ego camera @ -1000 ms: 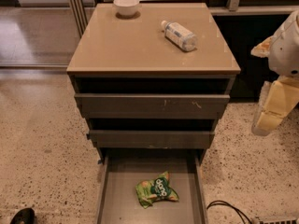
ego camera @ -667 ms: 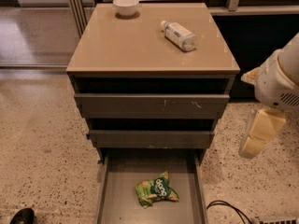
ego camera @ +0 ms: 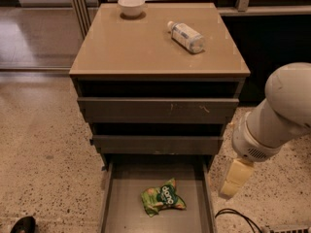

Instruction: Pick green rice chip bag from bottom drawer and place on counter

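Note:
The green rice chip bag (ego camera: 163,197) lies crumpled on the flat grey floor of the bottom drawer (ego camera: 127,212), which is pulled out at the foot of the cabinet. The counter (ego camera: 141,45) is the tan top of the cabinet. My gripper (ego camera: 233,181) hangs below the white arm, to the right of the open drawer and outside its right wall, a little above and apart from the bag. It holds nothing that I can see.
A white bowl (ego camera: 131,6) stands at the counter's back left and a plastic bottle (ego camera: 186,36) lies at its back right. Two upper grey drawers (ego camera: 158,109) sit partly out. A black cable (ego camera: 238,216) lies on the speckled floor at right.
My arm and gripper have moved down and to the left, from beside the upper drawers to beside the bottom drawer. The bag has not moved.

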You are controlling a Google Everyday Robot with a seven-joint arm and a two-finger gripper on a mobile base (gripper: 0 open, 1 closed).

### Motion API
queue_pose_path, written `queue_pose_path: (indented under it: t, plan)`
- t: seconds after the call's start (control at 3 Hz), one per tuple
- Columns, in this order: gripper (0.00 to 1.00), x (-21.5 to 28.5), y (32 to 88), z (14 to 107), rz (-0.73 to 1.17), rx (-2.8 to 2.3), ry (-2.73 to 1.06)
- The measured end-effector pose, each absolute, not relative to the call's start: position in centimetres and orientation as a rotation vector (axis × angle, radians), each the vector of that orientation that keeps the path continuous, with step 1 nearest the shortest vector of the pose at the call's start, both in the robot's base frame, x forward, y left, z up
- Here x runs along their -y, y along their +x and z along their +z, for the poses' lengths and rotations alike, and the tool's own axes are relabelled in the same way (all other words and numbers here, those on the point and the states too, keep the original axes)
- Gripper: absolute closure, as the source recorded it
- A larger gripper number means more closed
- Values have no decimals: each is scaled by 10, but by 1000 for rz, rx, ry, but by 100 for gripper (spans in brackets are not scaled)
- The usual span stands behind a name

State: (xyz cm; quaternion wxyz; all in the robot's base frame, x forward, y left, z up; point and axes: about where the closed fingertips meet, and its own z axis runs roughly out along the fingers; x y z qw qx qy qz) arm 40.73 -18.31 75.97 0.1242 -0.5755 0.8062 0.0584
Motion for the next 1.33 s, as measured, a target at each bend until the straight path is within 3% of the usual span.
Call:
queue_pose_path:
  t: [1.33]
  plan:
    - [0,172,395,618,207,-2448,-1550]
